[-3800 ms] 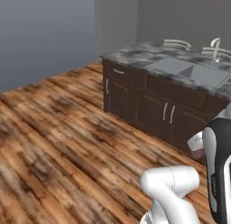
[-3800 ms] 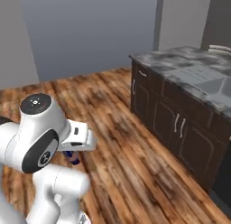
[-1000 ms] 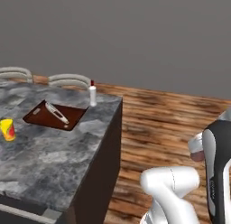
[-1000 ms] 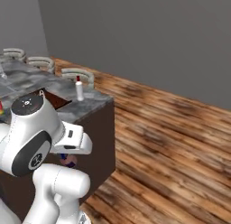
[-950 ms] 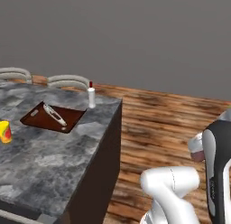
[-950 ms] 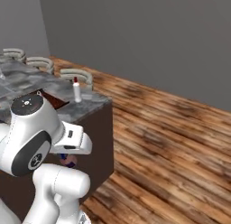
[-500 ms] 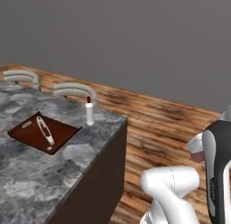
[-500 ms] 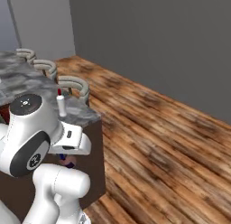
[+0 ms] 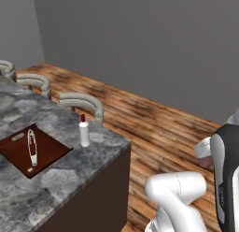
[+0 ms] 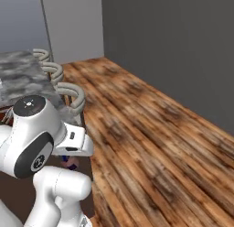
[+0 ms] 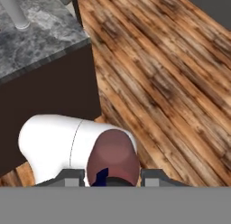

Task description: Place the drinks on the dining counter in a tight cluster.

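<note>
My gripper [image 11: 113, 176] is shut on a short pinkish-red drink [image 11: 113, 156], held low in front of the robot over the wooden floor. From the right base view the gripper [image 10: 69, 160] sits tucked under the arm, the drink [image 10: 71, 163] showing pink below it. A slim white drink with a red cap [image 9: 84, 132] stands upright near the corner of the dining counter [image 9: 56, 177], beside a dark cutting board [image 9: 30, 150]. Its base [image 11: 17, 13] shows on the grey marbled top [image 11: 43, 35] in the hand view.
Grey curved stool backs [image 9: 82, 103] line the counter's far side [image 10: 67, 90]. A utensil lies on the cutting board. The counter's dark side panel [image 11: 49, 90] is close to the held drink. Open wooden floor [image 10: 155, 143] stretches to the right, up to a grey wall.
The base has driven and turned, so the whole scene shifted: the counter corner with the white drink now sits nearer and further left. The gripper stays shut on the pinkish-red drink.
</note>
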Available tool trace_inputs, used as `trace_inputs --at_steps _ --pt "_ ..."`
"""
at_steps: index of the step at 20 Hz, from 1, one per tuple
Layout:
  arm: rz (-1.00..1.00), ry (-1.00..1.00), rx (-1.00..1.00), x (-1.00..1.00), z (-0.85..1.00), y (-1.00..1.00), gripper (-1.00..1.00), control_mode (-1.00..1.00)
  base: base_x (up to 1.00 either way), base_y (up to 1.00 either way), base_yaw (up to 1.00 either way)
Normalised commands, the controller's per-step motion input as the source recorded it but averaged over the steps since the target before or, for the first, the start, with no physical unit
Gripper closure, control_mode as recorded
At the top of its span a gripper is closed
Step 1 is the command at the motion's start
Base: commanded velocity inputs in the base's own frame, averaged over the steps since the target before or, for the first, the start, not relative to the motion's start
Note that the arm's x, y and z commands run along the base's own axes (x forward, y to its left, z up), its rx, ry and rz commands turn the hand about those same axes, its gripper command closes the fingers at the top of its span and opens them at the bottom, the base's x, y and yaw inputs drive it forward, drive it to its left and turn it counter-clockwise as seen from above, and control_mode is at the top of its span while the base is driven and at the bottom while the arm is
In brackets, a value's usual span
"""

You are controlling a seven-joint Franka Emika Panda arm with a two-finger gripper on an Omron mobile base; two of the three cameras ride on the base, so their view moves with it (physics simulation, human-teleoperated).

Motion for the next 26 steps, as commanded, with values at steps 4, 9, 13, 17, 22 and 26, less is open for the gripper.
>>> trace_inputs --at_steps 4,9,13,17,22,26 --pt "0.0 0.0 0.0 0.0 0.0 0.0 1.0 1.0 0.15 0.01 0.13" --pt "0.0 0.0 0.0 0.0 0.0 0.0 1.0 1.0 0.25 0.15 0.17" --pt "0.0 0.0 0.0 0.0 0.0 0.0 1.0 1.0 0.71 0.0 0.39" --pt "0.0 0.0 0.0 0.0 0.0 0.0 1.0 1.0 0.54 -0.15 0.53" --pt "0.0 0.0 0.0 0.0 0.0 0.0 1.0 1.0 0.23 -0.4 0.49" --pt "0.0 0.0 0.0 0.0 0.0 0.0 1.0 1.0 0.31 -0.49 0.45"
